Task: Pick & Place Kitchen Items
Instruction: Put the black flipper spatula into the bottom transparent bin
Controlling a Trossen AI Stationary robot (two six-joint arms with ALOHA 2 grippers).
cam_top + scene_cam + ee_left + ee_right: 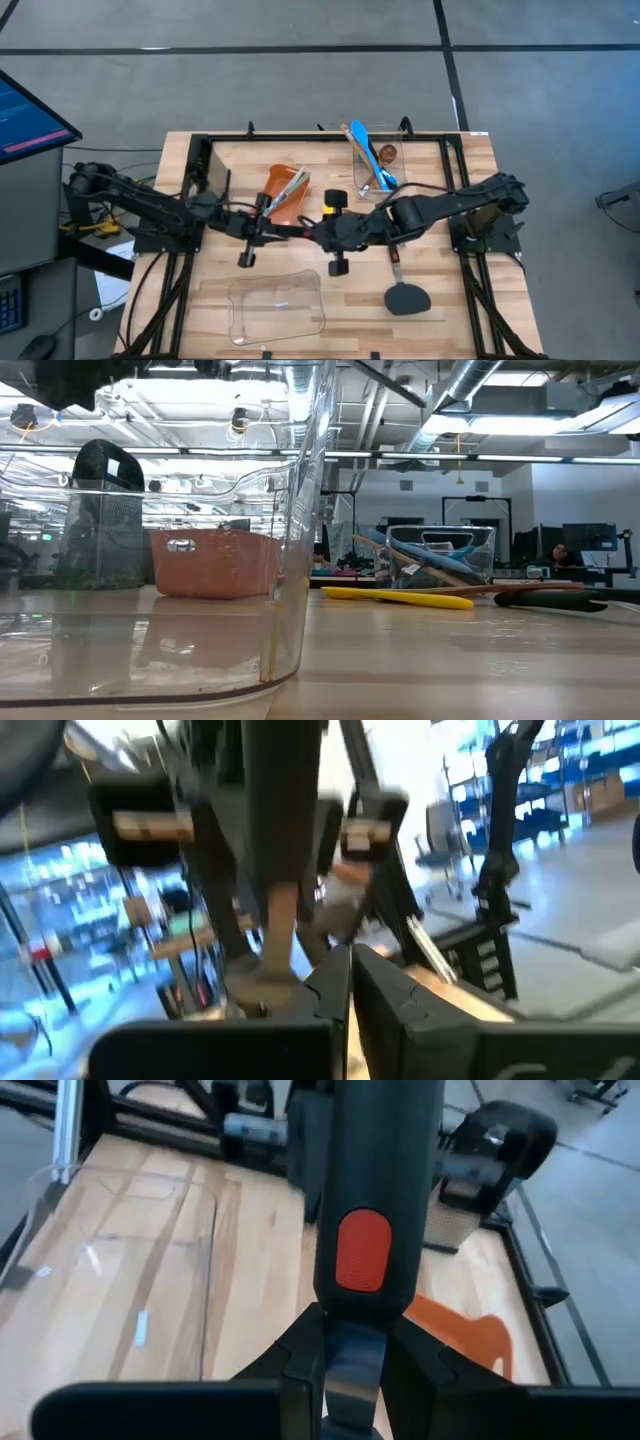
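Observation:
My right gripper (352, 1342) hangs over the table's middle (318, 232), shut on a slim tool whose dark handle (378, 1190) carries a red oval. My left gripper (270, 228) is shut just left of it, with nothing between its fingers (350, 978). A yellow spoon (400, 597) lies flat on the table. A black spatula (404, 296) lies flat near the front right. Blue and wooden spoons (368, 155) stand leaning in the clear container (378, 165) at the back. My right gripper pinches the tool's metal end (352, 1365) between its two fingers. The dark handle runs on past the fingertips, along the fingers, toward the table's left. The fingers slant down from the right. The tool is lifted clear of the table.
An orange bin (285, 190) with slim tools in it stands behind the two grippers. A wide clear plastic bin (275, 305) stands at the near edge, left of the spatula. A black frame (330, 138) runs round the tabletop. A monitor (30, 115) stands off the left side.

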